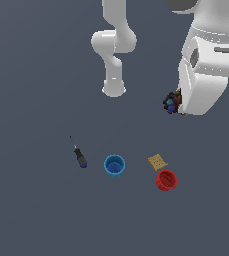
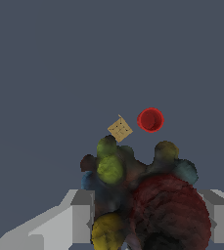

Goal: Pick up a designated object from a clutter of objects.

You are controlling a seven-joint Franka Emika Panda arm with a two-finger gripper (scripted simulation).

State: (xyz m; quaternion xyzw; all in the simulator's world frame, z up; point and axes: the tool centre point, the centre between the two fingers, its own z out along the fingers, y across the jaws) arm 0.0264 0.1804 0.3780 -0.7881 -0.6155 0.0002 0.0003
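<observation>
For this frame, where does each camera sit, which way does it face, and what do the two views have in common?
Exterior view: off the arm, high up, looking steeply down on the floor; shows the white arm, the wrist housing, and the claw holding the dark lump.
Wrist view: on the wrist, looking out past the claw; its grey fingers flank the lump, which fills the foreground.
Shared: the lump, the red cup and the cracker.
</observation>
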